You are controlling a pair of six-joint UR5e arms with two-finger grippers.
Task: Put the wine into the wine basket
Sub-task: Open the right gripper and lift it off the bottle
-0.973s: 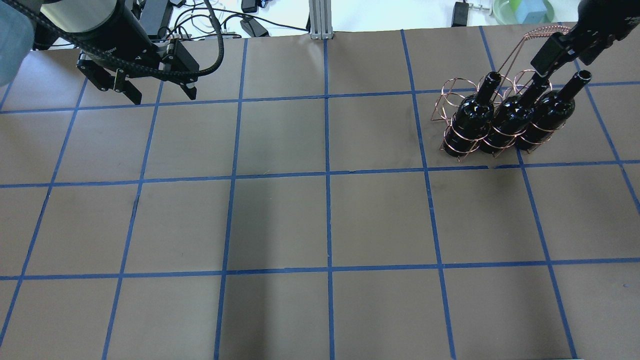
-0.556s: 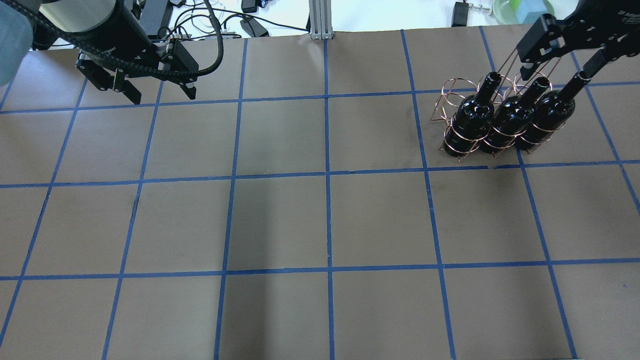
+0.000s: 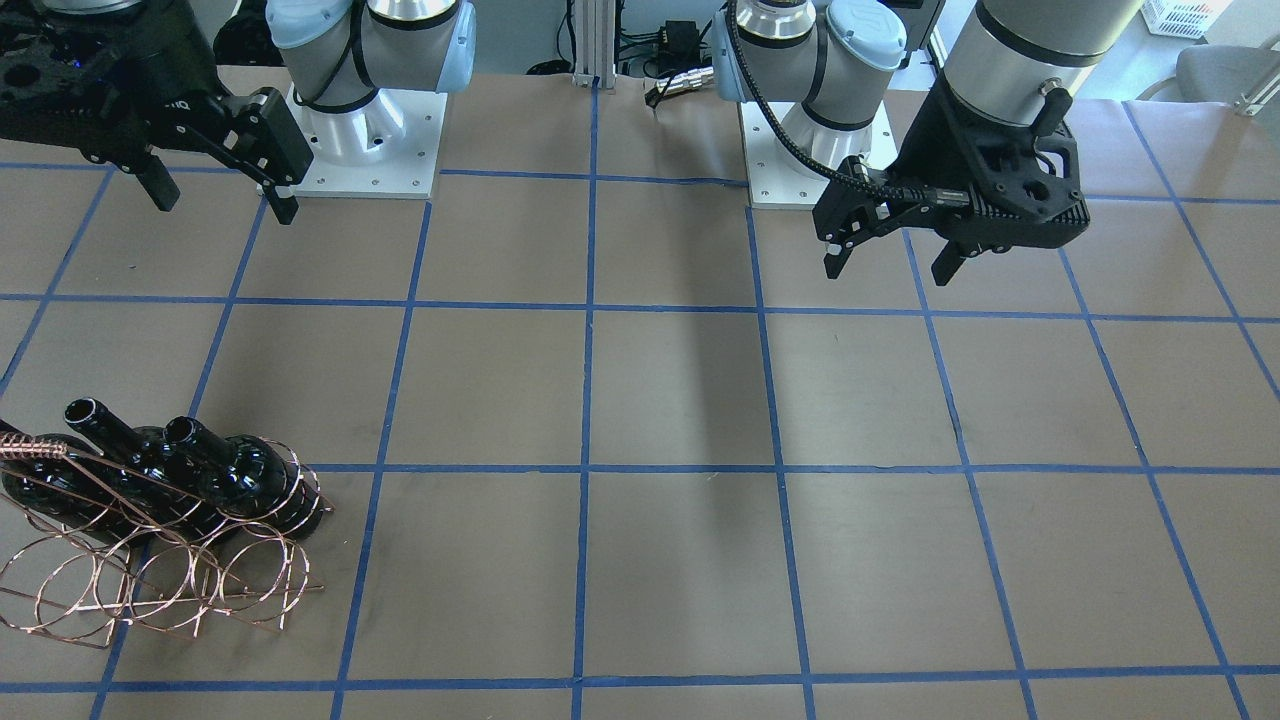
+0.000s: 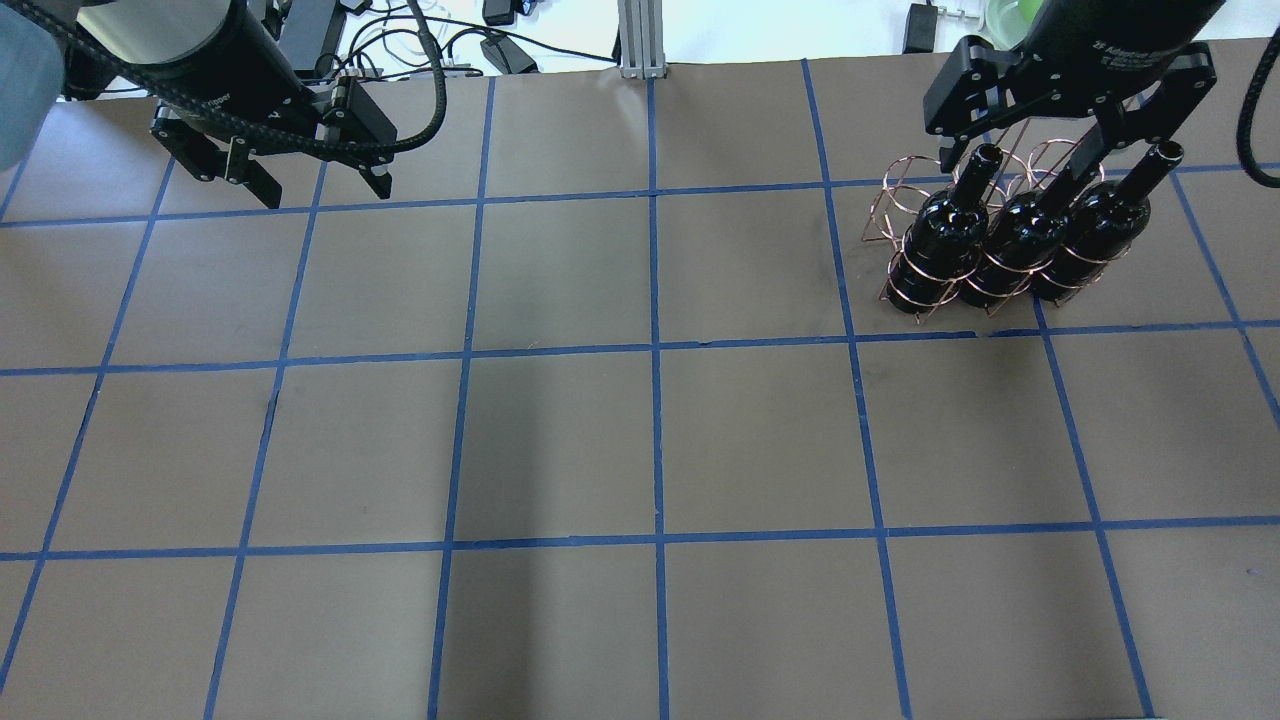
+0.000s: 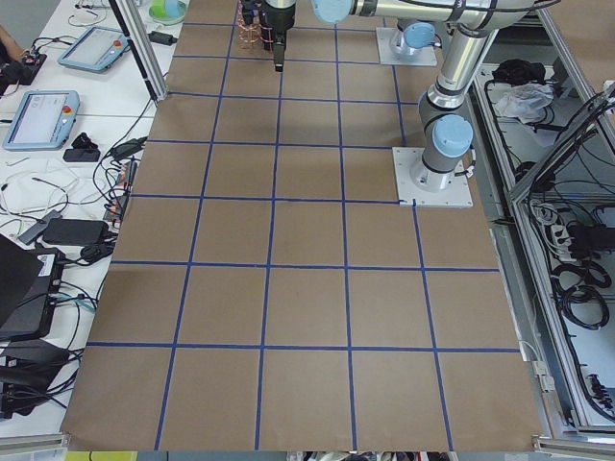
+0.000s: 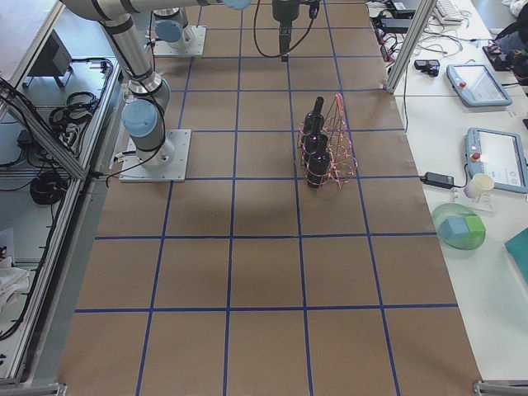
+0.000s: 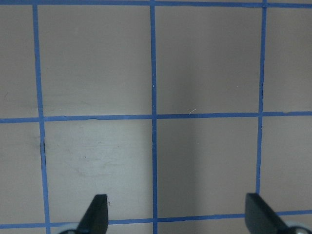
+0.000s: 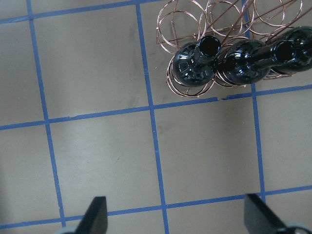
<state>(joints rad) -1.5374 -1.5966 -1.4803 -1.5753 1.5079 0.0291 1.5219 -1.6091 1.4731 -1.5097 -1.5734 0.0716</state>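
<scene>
Overhead exterior view has three wine bottles (image 4: 1018, 238) standing upright in the wine basket (image 4: 903, 183), over on the robot's right side of the table (image 4: 640, 430). They sit side by side, bodies touching, in the row of loops nearer the robot, each glossy black body ringed by copper wire with its neck rising clear above. The basket's coiled handle (image 3: 30, 447) stands higher than the bottle mouths. The right gripper (image 4: 1015, 160) hangs raised above the table near the basket, its fingers spread wide and holding nothing. From its wrist camera the fingertips (image 8: 97, 217) frame bare table, with the bottle mouths and copper loops along the top edge of that view. The left gripper (image 4: 325, 188) hovers over the robot's left side of the table, well apart from the basket, its fingers also wide with nothing between them. Its wrist camera takes in only brown surface crossed by blue tape lines (image 7: 153, 117).
</scene>
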